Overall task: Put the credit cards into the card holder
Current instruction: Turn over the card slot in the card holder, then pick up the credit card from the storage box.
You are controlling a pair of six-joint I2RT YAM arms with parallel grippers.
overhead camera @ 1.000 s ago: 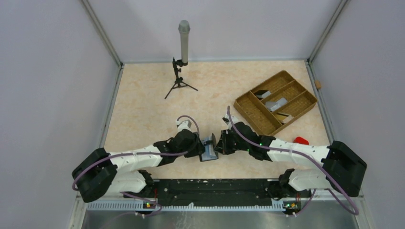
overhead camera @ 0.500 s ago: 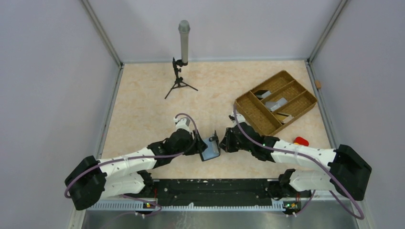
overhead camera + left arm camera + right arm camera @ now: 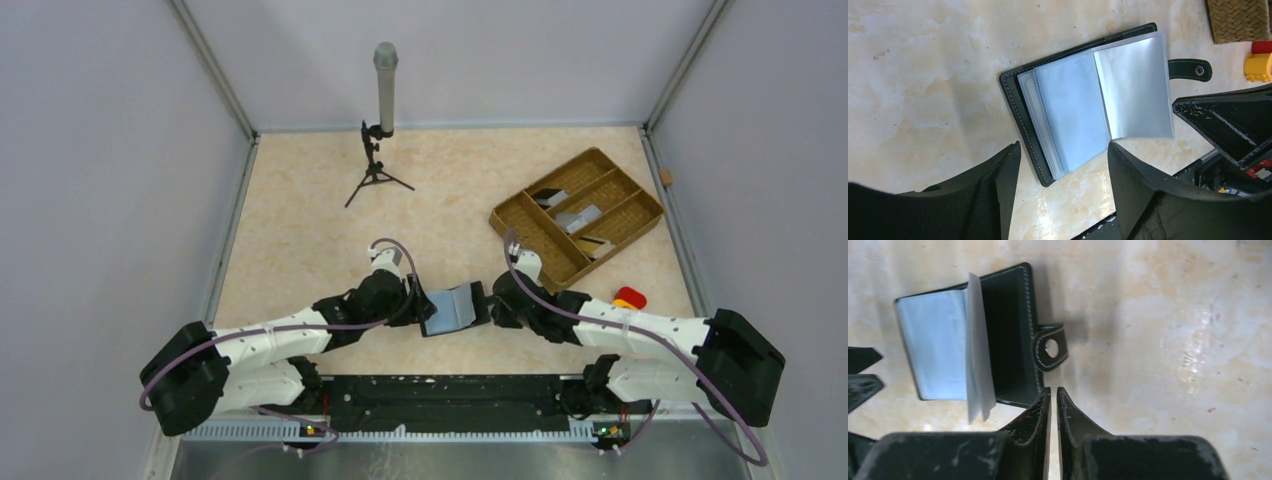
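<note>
The card holder (image 3: 455, 308) lies open and flat on the table between my two grippers, its clear blue-grey sleeves (image 3: 1083, 105) fanned out and one sleeve standing up (image 3: 979, 345). Its black clasp tab (image 3: 1050, 347) sticks out to the right. My left gripper (image 3: 418, 305) is open, its fingers straddling the holder's near left corner (image 3: 1063, 150) without gripping it. My right gripper (image 3: 1054, 390) is shut on nothing, its tips at the cover's edge just below the tab. Credit cards (image 3: 578, 216), pale grey and dark, lie in the woven tray.
The brown woven divided tray (image 3: 500, 214) stands at the back right; its corner shows in the left wrist view (image 3: 1238, 20). A red and yellow toy (image 3: 628, 297) lies behind the right arm. A microphone on a tripod (image 3: 383, 100) stands at the back.
The holder, earlier propped half-folded between both grippers, now lies spread open on the table. My left gripper opened and let go. My right gripper drew back to the right.
</note>
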